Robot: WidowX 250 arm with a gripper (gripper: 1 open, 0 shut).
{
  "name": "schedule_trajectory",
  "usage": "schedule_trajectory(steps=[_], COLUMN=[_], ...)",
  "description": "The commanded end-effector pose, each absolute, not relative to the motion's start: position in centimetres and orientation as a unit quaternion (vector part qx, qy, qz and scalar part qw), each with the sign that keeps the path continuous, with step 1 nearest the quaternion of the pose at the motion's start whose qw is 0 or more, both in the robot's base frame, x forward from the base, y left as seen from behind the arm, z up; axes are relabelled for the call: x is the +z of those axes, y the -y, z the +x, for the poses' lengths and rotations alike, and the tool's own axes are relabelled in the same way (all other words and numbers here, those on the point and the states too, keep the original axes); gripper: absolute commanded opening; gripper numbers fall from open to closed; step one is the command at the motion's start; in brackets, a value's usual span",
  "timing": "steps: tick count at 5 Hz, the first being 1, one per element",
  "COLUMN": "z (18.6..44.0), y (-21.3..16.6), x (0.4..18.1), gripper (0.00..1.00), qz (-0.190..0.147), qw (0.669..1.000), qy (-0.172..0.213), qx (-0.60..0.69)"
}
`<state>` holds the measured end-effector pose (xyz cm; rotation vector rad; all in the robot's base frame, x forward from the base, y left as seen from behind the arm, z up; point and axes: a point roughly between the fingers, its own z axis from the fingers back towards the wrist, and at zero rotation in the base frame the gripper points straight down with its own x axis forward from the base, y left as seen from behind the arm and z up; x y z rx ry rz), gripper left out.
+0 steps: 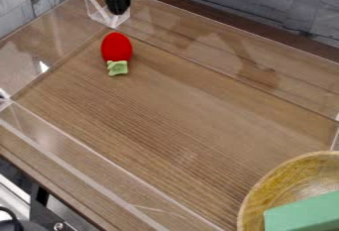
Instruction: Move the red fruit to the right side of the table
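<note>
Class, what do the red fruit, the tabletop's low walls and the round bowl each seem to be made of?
Red fruit: probably felt; fuzzy, matte, uniform red, pale green cap.
Low walls: likely clear acrylic; see-through, with bright reflections.
Bowl: apparently wood; yellowish, streaky grain, dull sheen.

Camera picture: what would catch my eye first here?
The red fruit, matte with a pale green cap, lies alone at the far left of the wooden table. Just behind it hangs the dark gripper, its fingers shut on nothing. At the near right corner sits a wooden bowl holding a green block.
</note>
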<state>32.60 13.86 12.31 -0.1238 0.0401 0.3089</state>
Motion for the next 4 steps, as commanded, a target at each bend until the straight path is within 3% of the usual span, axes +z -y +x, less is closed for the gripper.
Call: schedule_trajectory(steps=[1, 3, 4], z=[32.6, 31.7, 32.1], y=[-13.6, -14.1, -13.3], x=[17.1, 17.3, 15.6], gripper=[0.00, 0.00, 1.00], qz=[-0.055, -0.056, -0.046], qw=[0.982, 0.980, 0.981], qy=[0.033, 0.027, 0.021], qx=[0.176, 0.191, 0.186])
